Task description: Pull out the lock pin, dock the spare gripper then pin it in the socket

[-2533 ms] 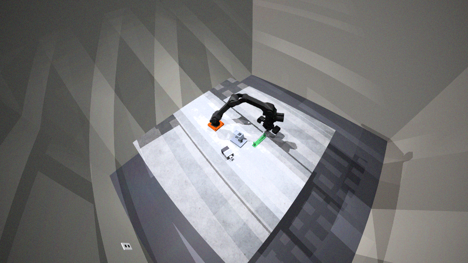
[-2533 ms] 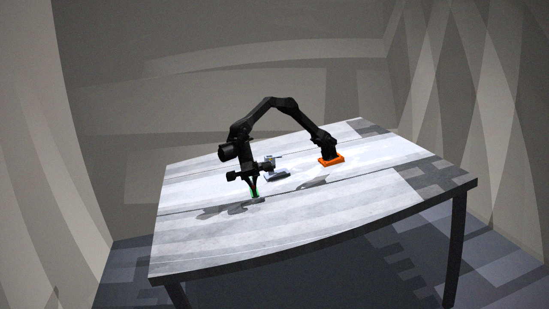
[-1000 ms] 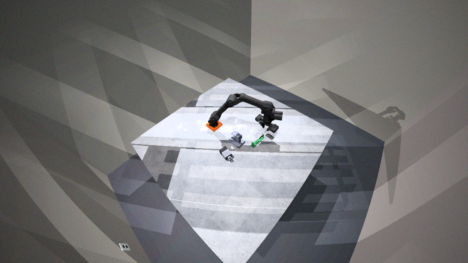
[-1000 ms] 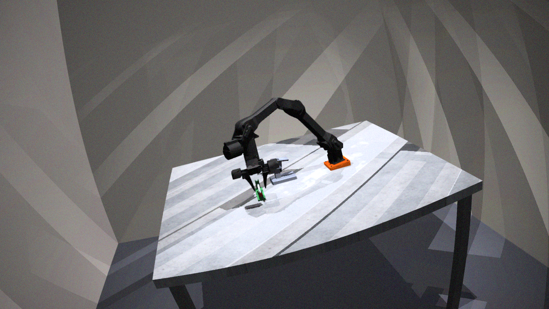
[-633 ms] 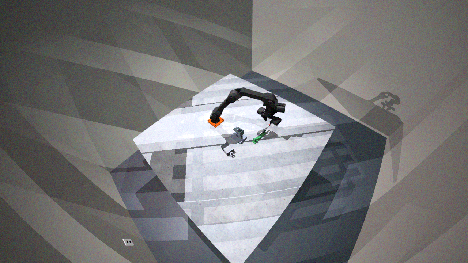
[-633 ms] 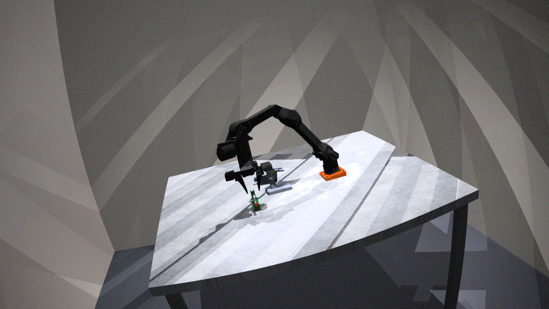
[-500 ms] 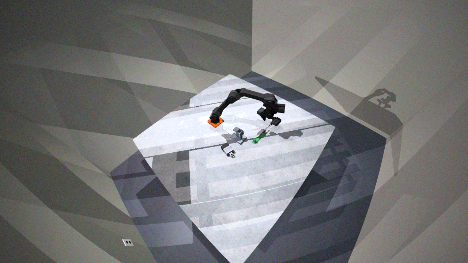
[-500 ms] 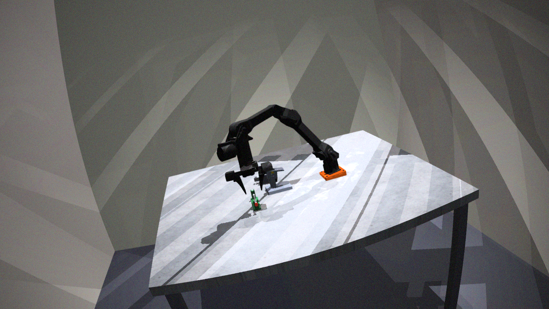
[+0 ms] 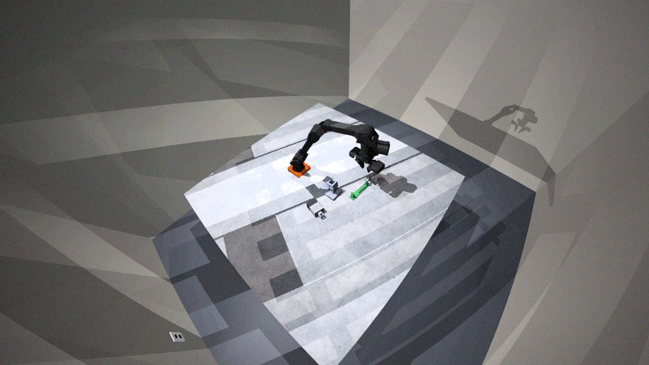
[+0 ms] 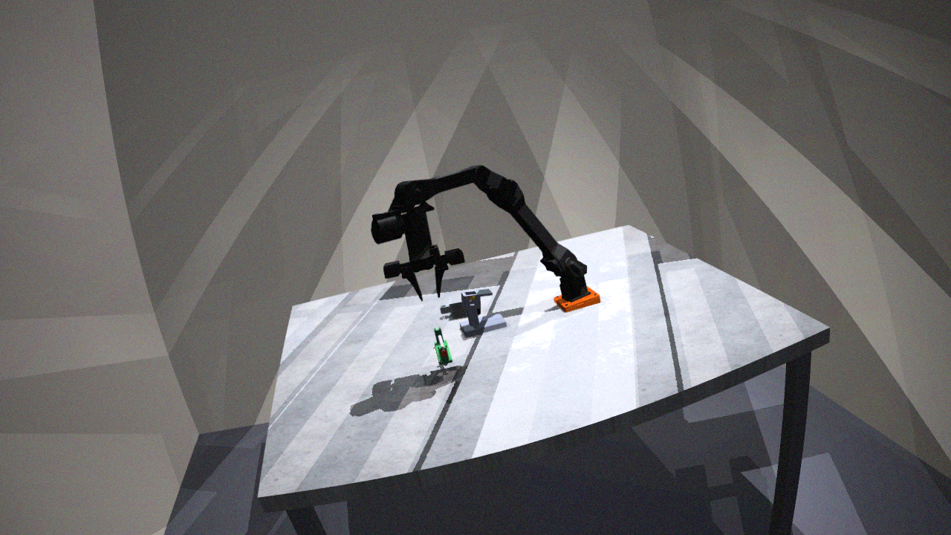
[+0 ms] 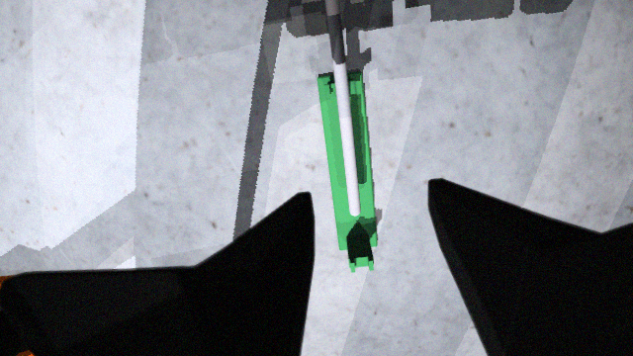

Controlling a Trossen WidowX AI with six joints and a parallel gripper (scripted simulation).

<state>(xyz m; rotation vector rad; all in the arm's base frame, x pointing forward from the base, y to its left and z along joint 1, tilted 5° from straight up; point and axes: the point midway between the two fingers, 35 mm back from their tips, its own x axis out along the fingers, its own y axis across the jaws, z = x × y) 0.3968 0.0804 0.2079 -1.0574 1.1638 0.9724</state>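
Note:
My gripper (image 9: pixel 368 169) (image 10: pixel 430 298) (image 11: pixel 370 199) is open and empty, above the green cradle (image 9: pixel 359 190) (image 10: pixel 449 357) (image 11: pixel 332 143). The lock pin (image 11: pixel 348 143), white with a grey upper part, lies lengthwise over the cradle. Its red head (image 10: pixel 443 354) shows in the exterior view and is outside the wrist view. The grey mount (image 9: pixel 332 193) (image 10: pixel 484 325) stands beside the cradle, with its upright socket (image 9: pixel 332 183) (image 10: pixel 470 309); no pin is visible through it. The spare gripper (image 9: pixel 315 208) lies on the table near the mount, partly hidden behind it in the exterior view.
The arm's orange base (image 9: pixel 298 170) (image 10: pixel 576 300) is on the far side of the mount from the cradle. The arm arches high over the table. Patchy shadows and dark seam-like lines cross the table top (image 9: pixel 363 254) (image 10: pixel 565 399). A wall socket (image 9: pixel 177 336) is far away.

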